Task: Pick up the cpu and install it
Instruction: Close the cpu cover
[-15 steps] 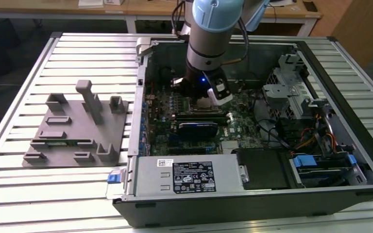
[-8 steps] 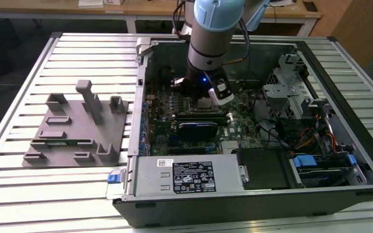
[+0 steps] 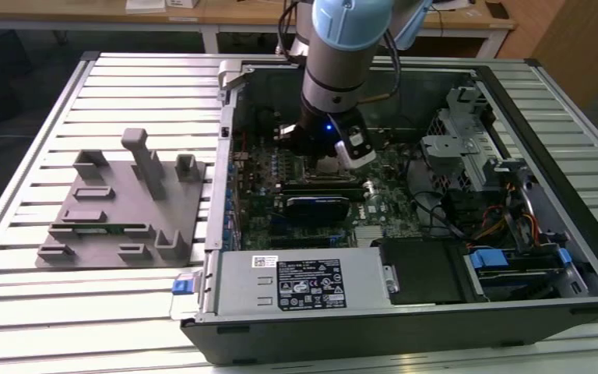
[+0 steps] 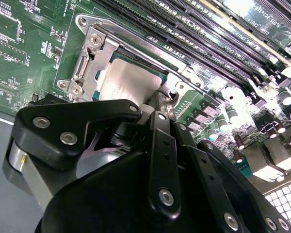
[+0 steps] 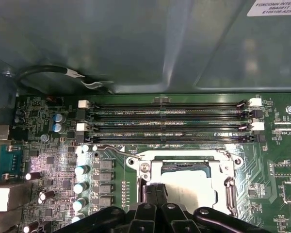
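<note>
The seating step is judged in hand: the cpu [image 5: 189, 187] is seen lying in the socket [image 5: 146, 167] beneath the gripper [image 5: 155, 188], which holds nothing, and level, gentle handling is called for.

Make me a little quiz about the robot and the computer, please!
1. True or false: the gripper is down inside the open computer case.
2. Pick one. Where is the cpu?
A. On the grey rack outside the case
B. In the metal socket frame, right by the gripper
C. On top of the labelled power box
3. In one word: what colour is the circuit board around the socket frame?

Key:
1. True
2. B
3. Green
</note>
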